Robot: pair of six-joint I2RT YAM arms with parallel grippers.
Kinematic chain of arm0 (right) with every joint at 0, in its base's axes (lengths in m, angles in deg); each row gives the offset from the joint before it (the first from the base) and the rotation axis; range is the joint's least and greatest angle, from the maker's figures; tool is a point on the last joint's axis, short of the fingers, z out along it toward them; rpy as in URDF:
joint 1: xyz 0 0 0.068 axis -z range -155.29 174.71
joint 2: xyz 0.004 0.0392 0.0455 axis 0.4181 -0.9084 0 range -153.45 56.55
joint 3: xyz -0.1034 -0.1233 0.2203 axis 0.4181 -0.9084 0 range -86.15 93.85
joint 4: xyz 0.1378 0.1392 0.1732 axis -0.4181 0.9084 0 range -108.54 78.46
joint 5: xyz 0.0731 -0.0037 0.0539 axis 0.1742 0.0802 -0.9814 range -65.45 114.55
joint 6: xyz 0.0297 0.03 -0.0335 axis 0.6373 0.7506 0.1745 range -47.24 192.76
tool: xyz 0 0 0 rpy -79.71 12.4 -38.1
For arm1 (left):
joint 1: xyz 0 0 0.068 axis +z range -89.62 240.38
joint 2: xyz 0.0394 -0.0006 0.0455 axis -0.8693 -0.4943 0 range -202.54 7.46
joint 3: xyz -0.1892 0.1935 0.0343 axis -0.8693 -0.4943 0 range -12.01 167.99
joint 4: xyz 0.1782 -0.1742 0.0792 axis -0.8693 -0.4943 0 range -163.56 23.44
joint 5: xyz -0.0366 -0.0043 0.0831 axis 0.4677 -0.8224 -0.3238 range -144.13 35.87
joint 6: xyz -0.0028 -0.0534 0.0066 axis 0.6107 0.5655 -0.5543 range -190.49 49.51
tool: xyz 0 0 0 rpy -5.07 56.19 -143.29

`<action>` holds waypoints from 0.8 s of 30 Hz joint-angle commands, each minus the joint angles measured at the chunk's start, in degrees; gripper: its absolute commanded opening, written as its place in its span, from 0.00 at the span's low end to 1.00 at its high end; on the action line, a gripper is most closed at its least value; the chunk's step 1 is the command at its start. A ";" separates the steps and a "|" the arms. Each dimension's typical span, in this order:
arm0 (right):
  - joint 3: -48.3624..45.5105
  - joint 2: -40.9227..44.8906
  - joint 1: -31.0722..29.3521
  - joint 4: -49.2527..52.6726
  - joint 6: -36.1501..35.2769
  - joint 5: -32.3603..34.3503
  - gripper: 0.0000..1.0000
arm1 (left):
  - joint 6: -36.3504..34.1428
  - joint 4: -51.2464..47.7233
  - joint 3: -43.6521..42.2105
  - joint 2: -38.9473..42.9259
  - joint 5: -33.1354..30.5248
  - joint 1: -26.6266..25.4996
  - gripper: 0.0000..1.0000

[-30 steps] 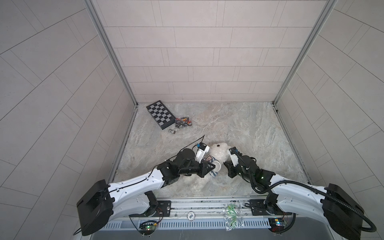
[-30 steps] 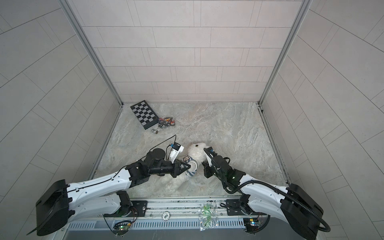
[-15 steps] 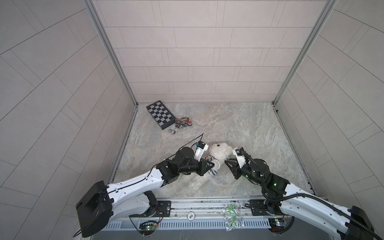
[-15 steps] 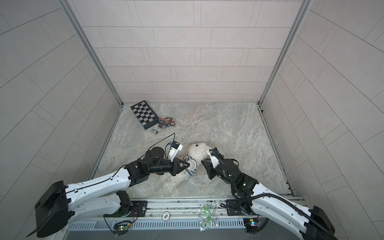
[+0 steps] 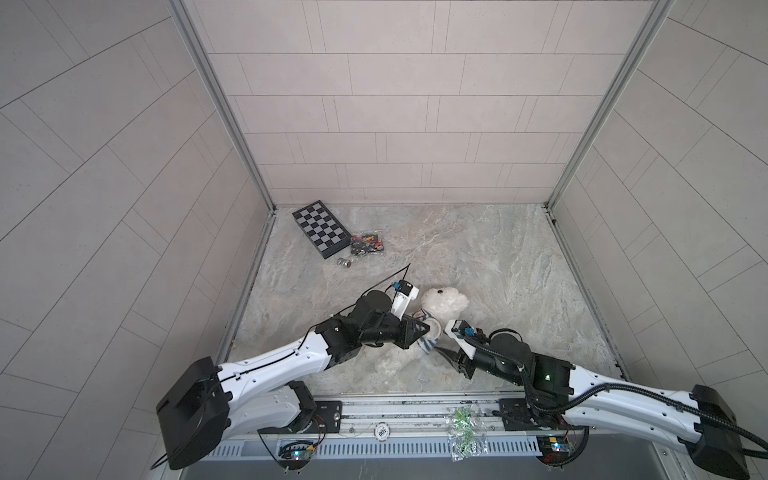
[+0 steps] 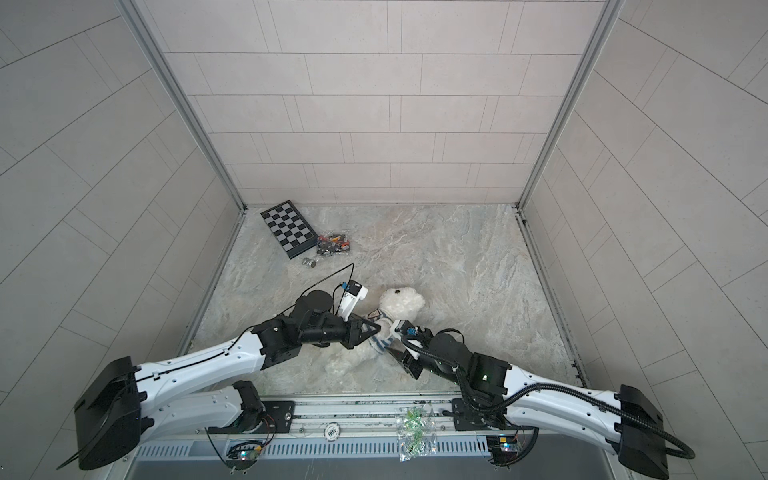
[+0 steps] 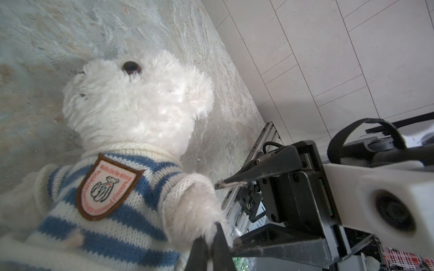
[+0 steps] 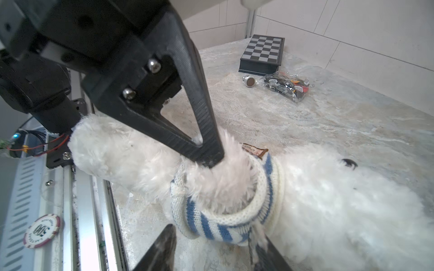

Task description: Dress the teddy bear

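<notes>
The teddy bear [image 5: 444, 301] [image 6: 401, 303] lies on the marble floor near the front in both top views. It wears a blue-and-white striped shirt [image 7: 112, 225] with a badge [image 7: 105, 187]. My left gripper [image 5: 426, 328] [image 6: 377, 328] [image 7: 211, 248] is shut on the fur of the bear's paw [image 7: 195, 211], which sticks out of a sleeve. My right gripper [image 5: 442, 351] [image 6: 392, 353] [image 8: 216, 253] stands open just in front of the knit cuff [image 8: 225, 225]. One of its fingers [image 8: 267, 255] brushes the knit edge.
A chessboard box [image 5: 320, 228] lies at the back left. Beside it are a bag of small pieces [image 5: 365, 245] and a small metal cylinder [image 5: 344, 262]. A poker chip [image 5: 382, 432] and a plastic bag with green bits [image 5: 463, 432] rest on the front rail.
My right gripper has opened and stayed close to the shirt. My left gripper has kept its grip and barely moved.
</notes>
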 commanded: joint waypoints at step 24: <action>7.36 -12.75 -2.74 -6.34 -5.84 11.40 0.04 | 2.07 3.06 1.64 -0.54 1.09 0.27 0.00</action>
